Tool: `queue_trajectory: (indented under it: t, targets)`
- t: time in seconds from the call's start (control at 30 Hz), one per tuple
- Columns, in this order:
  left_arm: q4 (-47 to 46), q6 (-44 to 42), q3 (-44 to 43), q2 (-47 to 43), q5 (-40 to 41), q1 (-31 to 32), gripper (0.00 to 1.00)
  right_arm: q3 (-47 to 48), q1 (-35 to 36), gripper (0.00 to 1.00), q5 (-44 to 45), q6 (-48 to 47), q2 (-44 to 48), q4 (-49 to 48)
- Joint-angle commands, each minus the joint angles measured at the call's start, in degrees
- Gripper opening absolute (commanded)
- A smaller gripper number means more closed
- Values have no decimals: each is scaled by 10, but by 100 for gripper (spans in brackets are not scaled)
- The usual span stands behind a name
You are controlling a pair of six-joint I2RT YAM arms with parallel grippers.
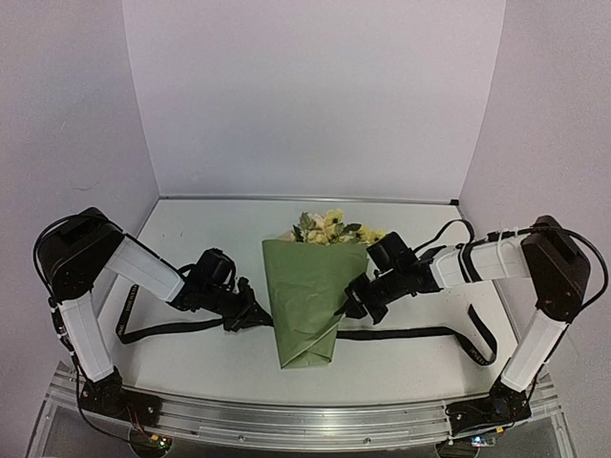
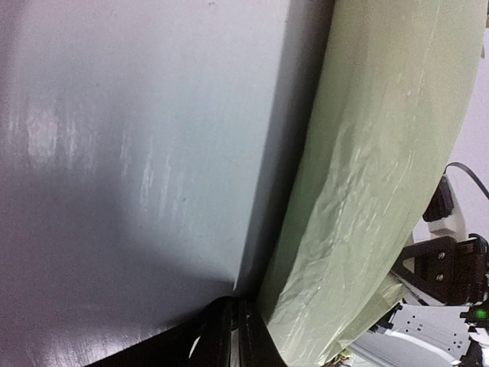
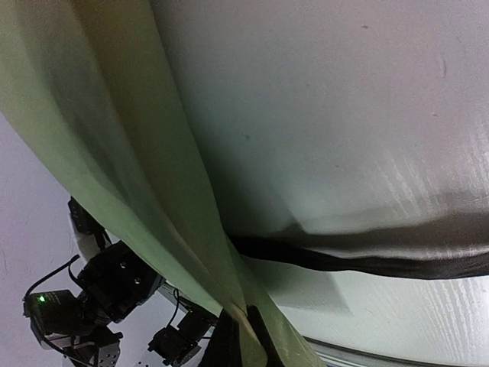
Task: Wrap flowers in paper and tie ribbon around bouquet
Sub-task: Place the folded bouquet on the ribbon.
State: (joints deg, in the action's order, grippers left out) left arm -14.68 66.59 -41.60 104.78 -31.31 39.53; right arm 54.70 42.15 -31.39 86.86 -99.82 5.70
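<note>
The bouquet lies in the middle of the table: a cone of olive-green paper with yellow and cream flowers showing at its far end. The black ribbon runs across the table and passes under the cone, coming out on the right. My left gripper sits at the cone's left edge, its jaws close together on the ribbon beside the paper. My right gripper is shut on the paper's right edge, just above the ribbon.
The white table is walled in at the back and both sides. A metal rail runs along the near edge between the arm bases. The ribbon's right end loops near the right arm.
</note>
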Motion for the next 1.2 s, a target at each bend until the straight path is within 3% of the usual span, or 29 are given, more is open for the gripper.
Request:
queue_trajectory:
  t: [0.0, 0.1, 0.27, 0.37, 0.63, 0.8, 1.03, 1.17]
  targets:
    - [52, 28, 11, 22, 70, -9, 7, -14, 2, 0, 1, -22, 22, -16]
    - [55, 27, 5, 11, 75, -8, 12, -19, 4, 2, 6, -34, 20, -18]
    - [84, 0, -3, -30, 97, -8, 32, -24, 2, 26, 19, -67, 31, -6]
    - [109, -19, -6, -69, 113, -8, 40, -24, 1, 40, 27, -94, 44, 27]
    - [174, -53, -2, -162, 150, -8, 61, -41, -5, 63, 143, -211, 159, 238]
    - [249, -47, 8, -221, 217, -9, 68, -98, -17, 67, 212, -200, 238, 297]
    - [423, 49, 48, -328, 369, -13, 75, -164, -61, 61, 266, -145, 316, 391]
    - [526, 134, 70, -401, 448, -15, 77, -209, -82, 70, 305, -126, 365, 415]
